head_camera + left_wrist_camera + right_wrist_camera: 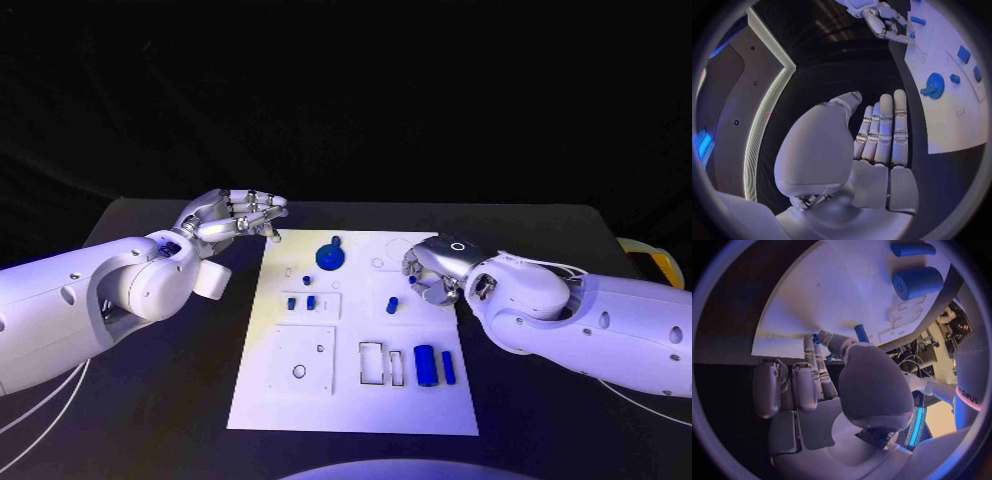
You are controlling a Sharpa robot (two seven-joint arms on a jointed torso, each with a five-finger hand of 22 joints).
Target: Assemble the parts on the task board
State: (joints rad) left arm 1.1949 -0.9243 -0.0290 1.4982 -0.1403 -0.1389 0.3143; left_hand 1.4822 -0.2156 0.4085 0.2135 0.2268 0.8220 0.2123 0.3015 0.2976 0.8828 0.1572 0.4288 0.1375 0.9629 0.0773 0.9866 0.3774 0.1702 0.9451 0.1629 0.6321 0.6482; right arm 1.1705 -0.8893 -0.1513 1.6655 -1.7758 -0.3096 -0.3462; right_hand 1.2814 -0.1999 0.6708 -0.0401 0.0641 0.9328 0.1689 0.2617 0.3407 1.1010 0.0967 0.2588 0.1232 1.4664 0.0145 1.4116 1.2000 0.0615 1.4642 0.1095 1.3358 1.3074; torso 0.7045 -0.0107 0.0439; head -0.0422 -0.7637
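Right hand over a small blue part at the board's right edge

The task board lies in the middle of the black counter. The right hand hangs over its right edge, fingers curled downward; in the right wrist view its fingertips appear close to a small blue part, which lies on the board below and isn't pinched between thumb and a finger. The left hand is off the board's far left corner, fingers bent inward with nothing in them.

On the board, a round blue gear sits near the far edge, closer to the left hand. A thick blue cylinder and a thinner blue bar lie side by side near the front right, their long axes running front to back, just beside two empty rectangular slots. Those pieces lie toward the robot from the right hand, which is plainly the nearer one; I judge the next placement falls to it
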